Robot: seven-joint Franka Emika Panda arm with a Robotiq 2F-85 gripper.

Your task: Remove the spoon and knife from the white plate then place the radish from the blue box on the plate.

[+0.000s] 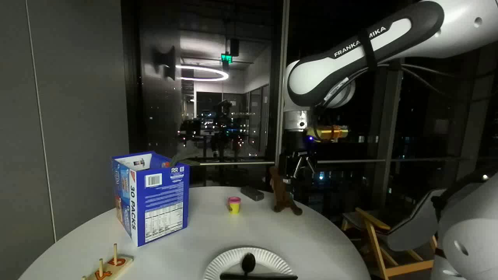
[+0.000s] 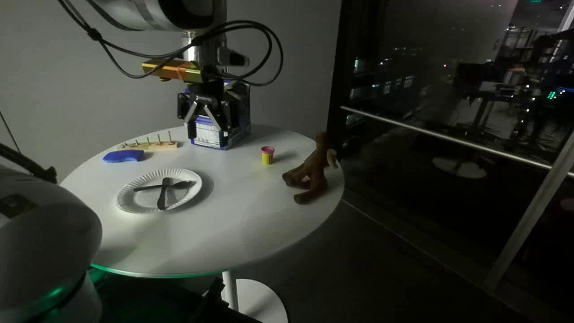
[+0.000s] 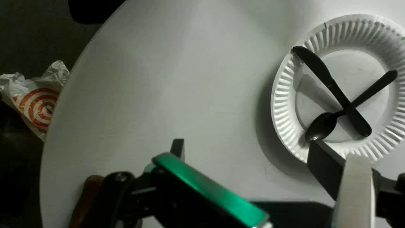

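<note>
On the white plate (image 3: 281, 106), knife (image 3: 334, 89) crosswise over spoon (image 3: 322, 125), bowl toward window (image 2: 403, 103).

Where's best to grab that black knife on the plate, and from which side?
Probably from above, with the tool closing across the slim width of the black knife, between its crossing with the spoon and the end over the rim of the paper plate. It lies over the spoon, and its offset shadow suggests that stretch is raised.
</note>
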